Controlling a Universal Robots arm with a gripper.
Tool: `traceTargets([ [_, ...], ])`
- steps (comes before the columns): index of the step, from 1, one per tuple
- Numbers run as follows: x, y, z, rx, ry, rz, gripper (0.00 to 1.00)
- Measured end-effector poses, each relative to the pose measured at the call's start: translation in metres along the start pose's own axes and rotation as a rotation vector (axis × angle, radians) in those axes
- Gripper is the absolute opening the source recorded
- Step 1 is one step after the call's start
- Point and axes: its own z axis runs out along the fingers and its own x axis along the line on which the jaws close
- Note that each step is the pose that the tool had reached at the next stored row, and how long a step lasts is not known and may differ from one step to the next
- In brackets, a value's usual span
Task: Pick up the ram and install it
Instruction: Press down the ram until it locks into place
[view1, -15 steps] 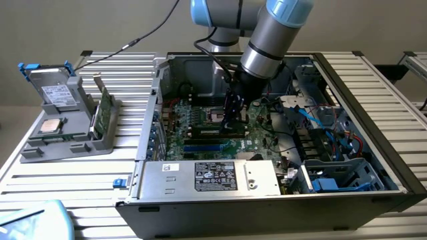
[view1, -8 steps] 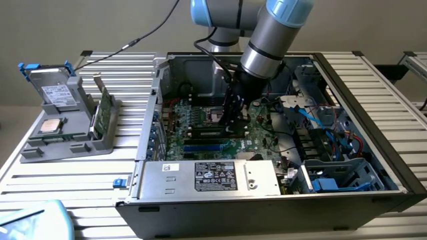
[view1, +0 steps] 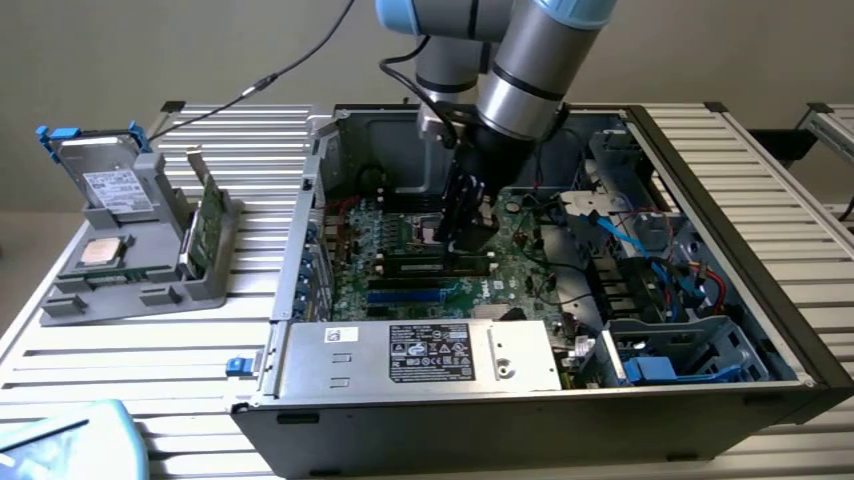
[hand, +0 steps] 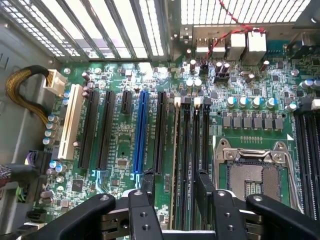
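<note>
Slatted metal surface (view1: 160, 350) carries an open computer case (view1: 747, 300). My end effector (hand: 175, 192), fingers apart, hovers over the motherboard (hand: 125, 145); the ram (hand: 175, 165) stands in a slot between them.

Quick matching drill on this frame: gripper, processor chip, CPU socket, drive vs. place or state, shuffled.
1 gripper
2 processor chip
3 CPU socket
4 drive

a upright in the grey holder, white label
b empty, on the motherboard
c open, over the black memory slots
d flat in the grey holder

Pairs: 1-c, 2-d, 3-b, 4-a
</note>
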Motion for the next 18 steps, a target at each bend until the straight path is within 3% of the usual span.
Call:
traceTargets([
  [4,0.000,0.0023,-0.0008,0.0563,0.0007,0.007,0.46],
  [5,-0.001,0.0034,-0.0018,0.0647,0.0010,0.008,0.46],
  [7,-0.001,0.0070,-0.0050,0.0733,0.0011,0.009,0.46],
  [12,0.000,0.0194,-0.0142,0.0863,0.0014,0.011,0.46],
  [18,0.000,0.0328,-0.0184,0.1212,0.0017,0.016,0.46],
])
